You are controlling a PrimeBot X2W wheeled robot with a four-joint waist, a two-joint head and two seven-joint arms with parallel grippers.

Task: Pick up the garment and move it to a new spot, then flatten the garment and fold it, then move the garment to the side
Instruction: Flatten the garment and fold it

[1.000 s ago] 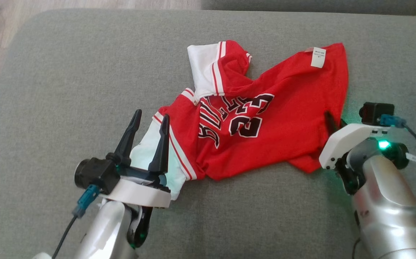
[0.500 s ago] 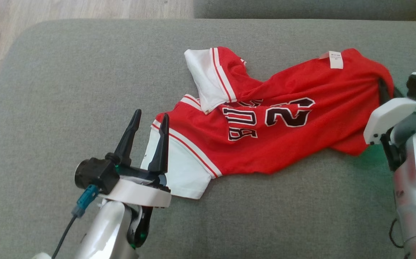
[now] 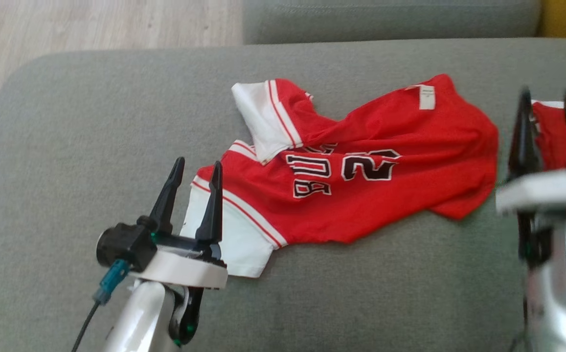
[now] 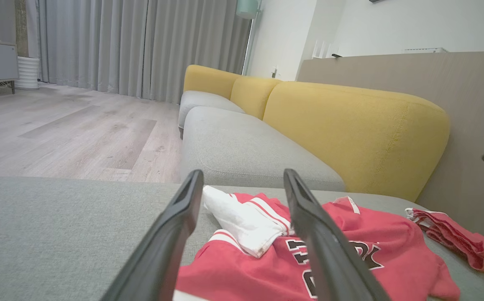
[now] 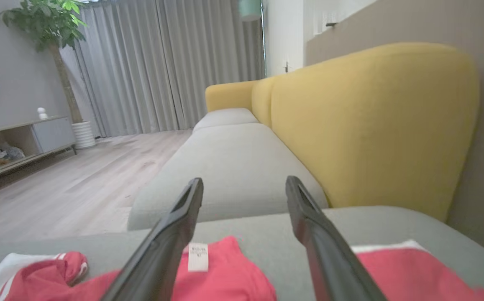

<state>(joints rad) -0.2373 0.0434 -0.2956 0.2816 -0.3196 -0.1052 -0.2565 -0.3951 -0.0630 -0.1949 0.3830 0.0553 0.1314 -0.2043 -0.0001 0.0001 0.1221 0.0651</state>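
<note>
We find the left fingers (image 3: 216, 172) spread apart and gripping nothing. In the head view they point up the picture over the white lower-left sleeve (image 3: 234, 239) of the red jersey (image 3: 385, 195). We cannot tell whether they touch the cloth. In the left wrist view the same fingers (image 4: 193, 182) frame the jersey's folded white-and-red sleeve (image 4: 242, 221), which lies beyond their tips.

The right fingers (image 3: 525, 107) are likewise released, set wide with nothing between them. They appear blurred in the head view. They stand just beside the jersey's right edge, and a second red garment (image 3: 554, 139) with a white border shows behind and between them. In the right wrist view these fingers (image 5: 192, 194) rise over the grey cushion, with the jersey's white label (image 5: 198, 256) just beside the left-hand finger of that view.

The jersey lies crumpled on the grey sofa seat (image 3: 67, 146), near the middle of the cushion. It runs from the white sleeve at lower left to its red hem at upper right. Black-and-white lettering and a number (image 3: 344, 171) face up, partly hidden by creases. The second sleeve (image 3: 263, 117), white with red stripes, is folded over at upper left. The label (image 3: 426, 97) sits near the upper right edge.

Beyond the seat we see the yellow backrest (image 4: 350, 125), a further grey cushion (image 4: 242, 146), the wooden floor (image 3: 92, 24) and grey curtains (image 4: 120, 42).
</note>
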